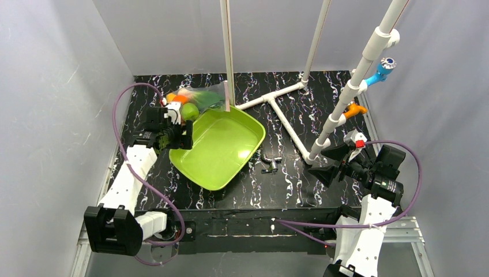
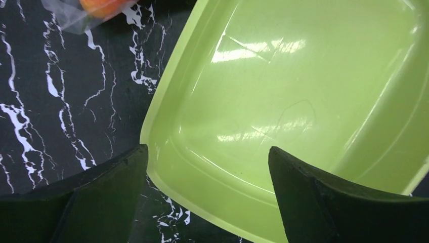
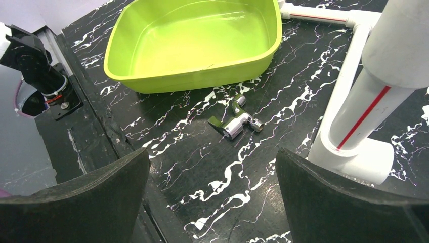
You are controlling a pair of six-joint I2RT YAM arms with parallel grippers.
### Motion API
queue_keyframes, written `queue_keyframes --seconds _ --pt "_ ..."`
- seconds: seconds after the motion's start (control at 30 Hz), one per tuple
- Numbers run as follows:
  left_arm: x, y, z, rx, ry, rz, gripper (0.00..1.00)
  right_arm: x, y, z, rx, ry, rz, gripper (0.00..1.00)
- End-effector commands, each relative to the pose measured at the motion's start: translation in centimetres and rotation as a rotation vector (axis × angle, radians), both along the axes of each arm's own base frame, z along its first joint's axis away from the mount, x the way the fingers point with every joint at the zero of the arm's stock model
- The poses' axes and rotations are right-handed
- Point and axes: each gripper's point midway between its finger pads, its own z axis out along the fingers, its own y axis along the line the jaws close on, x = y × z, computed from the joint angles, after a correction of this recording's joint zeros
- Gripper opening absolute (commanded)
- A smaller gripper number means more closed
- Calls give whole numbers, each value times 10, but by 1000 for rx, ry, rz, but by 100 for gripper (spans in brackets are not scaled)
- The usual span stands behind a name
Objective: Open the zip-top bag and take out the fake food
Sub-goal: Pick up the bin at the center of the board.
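The clear, crinkly zip-top bag (image 1: 196,98), holding the small plastic fake food (image 1: 190,110), is lying just past the lime-green plastic tray's (image 1: 222,151) far-left corner, directly ahead of the nearer left gripper (image 1: 173,136), which is hovering wide open and empty, as is the distant right gripper (image 1: 324,163).

White arms (image 1: 130,179), black joints, purple cables (image 1: 115,124), black jaws.
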Motion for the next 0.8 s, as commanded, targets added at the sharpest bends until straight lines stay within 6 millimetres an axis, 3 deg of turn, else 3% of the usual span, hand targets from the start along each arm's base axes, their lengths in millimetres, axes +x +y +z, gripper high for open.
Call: queue_keyframes --seconds 0.0,0.13,0.23,0.33,0.53,0.77 --pt "-4 5 -37 54 90 -60 83 -3 3 11 3 -45 22 99" --pt "6 8 -66 92 169 -82 72 -3 3 11 4 -43 23 100" --pt "16 16 -76 138 223 -64 68 -3 3 11 5 -43 24 100" --pt "24 16 -70 143 209 -59 67 -3 3 11 3 -43 24 100" --pt "21 3 -42 82 101 -104 68 -3 3 11 3 -43 25 99" --pt "43 50 -35 288 16 40 71 -2 3 10 6 -40 26 100"
